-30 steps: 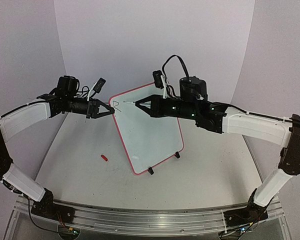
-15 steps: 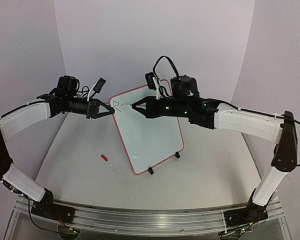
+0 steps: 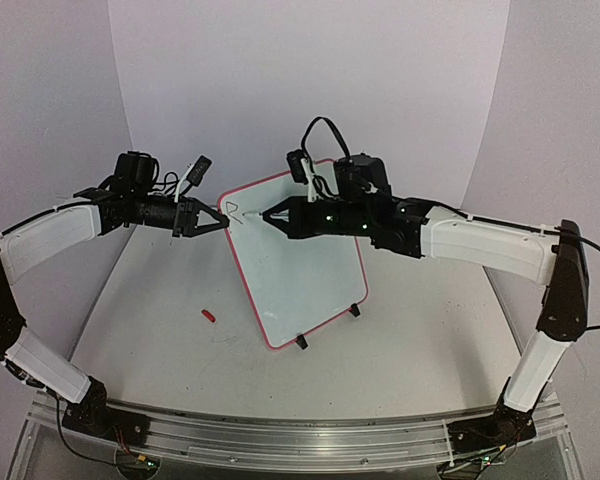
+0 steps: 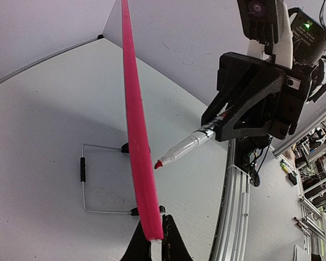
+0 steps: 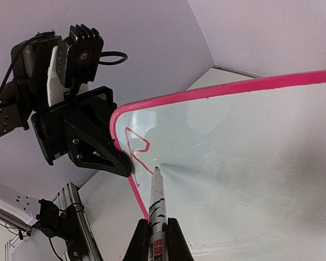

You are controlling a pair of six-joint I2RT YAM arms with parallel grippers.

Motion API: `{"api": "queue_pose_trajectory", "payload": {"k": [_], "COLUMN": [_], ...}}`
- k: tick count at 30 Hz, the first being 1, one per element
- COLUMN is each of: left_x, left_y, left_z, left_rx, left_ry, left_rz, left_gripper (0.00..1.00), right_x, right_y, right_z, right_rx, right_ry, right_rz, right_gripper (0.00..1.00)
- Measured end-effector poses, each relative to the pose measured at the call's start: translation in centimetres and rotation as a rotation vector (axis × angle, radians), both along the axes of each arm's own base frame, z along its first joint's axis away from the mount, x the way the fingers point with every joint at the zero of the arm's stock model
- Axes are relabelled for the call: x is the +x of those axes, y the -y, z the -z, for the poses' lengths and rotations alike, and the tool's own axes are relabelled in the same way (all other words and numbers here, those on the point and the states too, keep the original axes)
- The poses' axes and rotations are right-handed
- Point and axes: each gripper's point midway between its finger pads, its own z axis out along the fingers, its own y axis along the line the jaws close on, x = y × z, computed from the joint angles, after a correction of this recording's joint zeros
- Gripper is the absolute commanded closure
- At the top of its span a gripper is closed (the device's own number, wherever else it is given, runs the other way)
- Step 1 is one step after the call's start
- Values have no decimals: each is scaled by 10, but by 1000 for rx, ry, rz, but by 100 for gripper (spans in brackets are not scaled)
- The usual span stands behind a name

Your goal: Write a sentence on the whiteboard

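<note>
The whiteboard (image 3: 305, 285) stands propped on the tabletop (image 3: 150, 300), the left gripper (image 3: 218, 222) fingers pinching its top corner. The right gripper (image 3: 283, 214) fingers clamp the marker (image 5: 157, 198), its tip at the board. The sentence (image 5: 136, 147): one red "R" only; the rest outstanding.

Light bright, soft, even, from above. Pale grey shadows on table (image 3: 410, 330) under whiteboard (image 3: 300, 285). Whiteboard face has faint shiny streaks in right wrist view. Wrist views bend lines near edges. Top view bit grainy. Marker (image 5: 156, 202) close to lens, slightly fuzzy.
</note>
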Motion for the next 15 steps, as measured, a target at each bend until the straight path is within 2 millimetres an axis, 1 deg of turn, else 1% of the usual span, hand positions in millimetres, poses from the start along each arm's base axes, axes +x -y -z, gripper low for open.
{"api": "queue_pose_trajectory", "payload": {"k": [15], "left_x": [0], "left_y": [0], "left_z": [0], "left_rx": [0], "left_ry": [0], "left_rz": [-1], "left_gripper": [100], "right_x": [10], "right_y": [5], "right_z": [-1], "right_rx": [-8], "right_ry": [12], "right_rz": [64], "right_gripper": [100]}}
